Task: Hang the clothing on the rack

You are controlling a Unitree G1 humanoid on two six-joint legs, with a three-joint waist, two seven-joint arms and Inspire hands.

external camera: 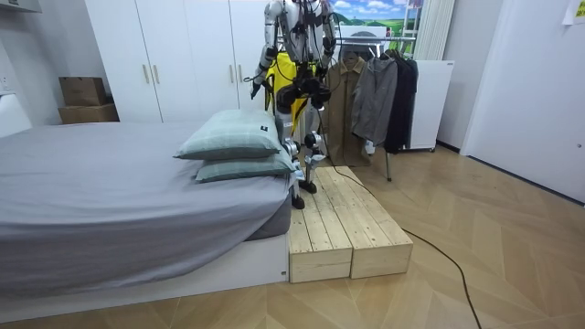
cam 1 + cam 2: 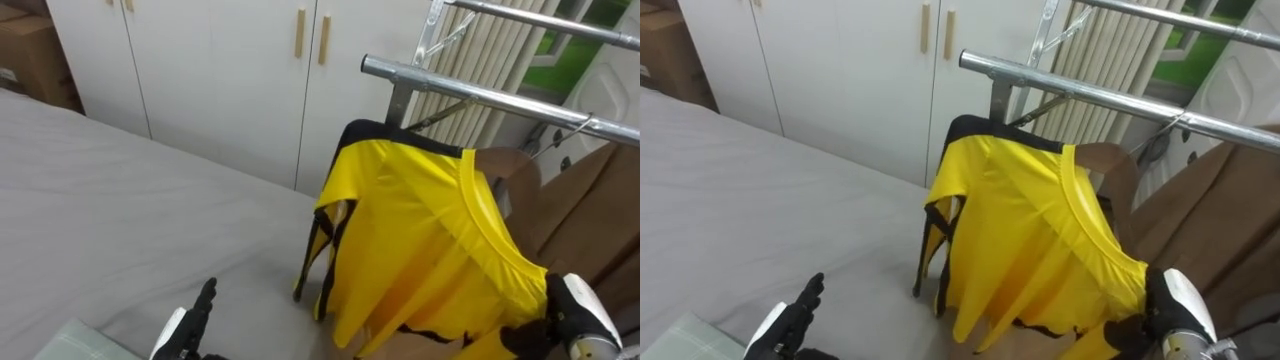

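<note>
Item 1: the metal rail (image 2: 480,92) of the clothes rack is running across the upper part of the eye views, and it is serving as the reference here.

Item 2: the yellow shirt (image 2: 420,240), trimmed in black, is hanging just below the near end of the rail, with its black shoulder edge close under the bar. Whether it is touching the bar cannot be told.

Item 3: the right hand (image 2: 565,315) is sitting below the rail at the shirt's collar band, with its dark fingers clenching the yellow fabric.

Item 4: the left hand (image 2: 190,320) is hovering well away from the rail, over the grey bed (image 2: 100,220), with fingers released and straight, holding nothing.

Item 5: a brown garment (image 2: 590,210) is hanging from the rail just beyond the shirt (on its own wire hook).

Item 6: white wardrobe doors (image 2: 220,70) are standing behind the rail's near end.

Item 7: in the room view the robot is standing on a wooden platform (image 1: 338,228) beside the bed, facing the rail.
</note>
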